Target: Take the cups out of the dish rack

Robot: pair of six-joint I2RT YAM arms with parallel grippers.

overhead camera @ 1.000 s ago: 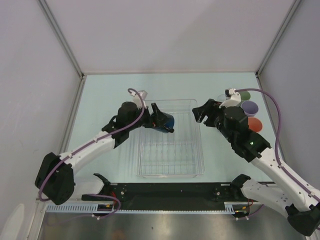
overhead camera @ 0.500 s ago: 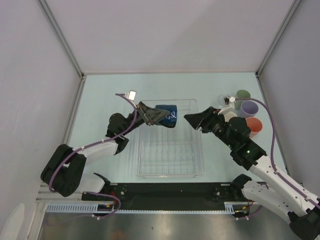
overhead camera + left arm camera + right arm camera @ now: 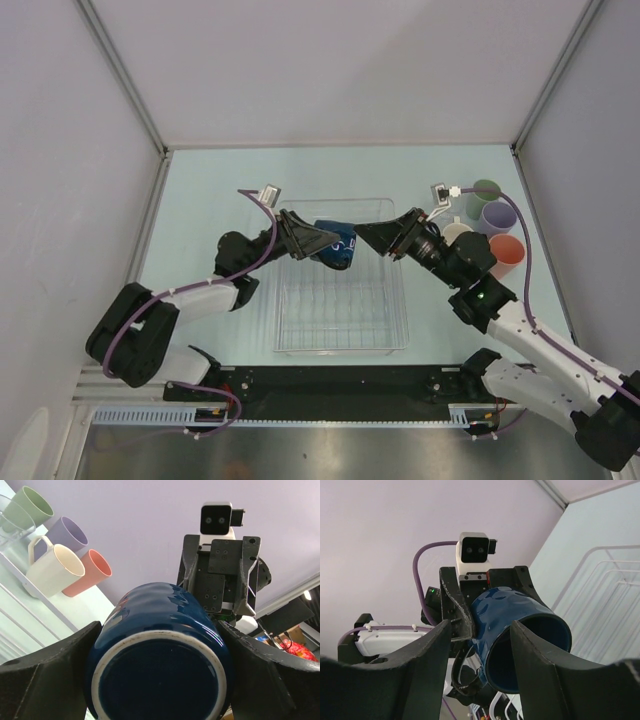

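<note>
My left gripper [image 3: 320,241] is shut on the dark blue mug [image 3: 337,245] and holds it on its side above the far end of the dish rack [image 3: 402,300]. In the left wrist view the mug's base [image 3: 160,676] fills the space between the fingers. My right gripper [image 3: 368,233] is half open, its fingertips right at the mug's open mouth [image 3: 527,652]; I cannot tell if they touch. The sage green [image 3: 487,190], lavender [image 3: 498,216] and salmon [image 3: 508,250] tumblers and the cream mug [image 3: 457,232] stand right of the rack. The clear glass [image 3: 10,517] stands beside the green one.
The rack's wire grid [image 3: 600,590] lies below both grippers. Grey walls close in the table on the left, back and right. The cluster of cups sits near the right wall, behind my right arm [image 3: 500,300].
My right gripper has swung left from the cups to the blue mug's mouth. My left gripper has turned the mug on its side, mouth facing right, above the rack.
</note>
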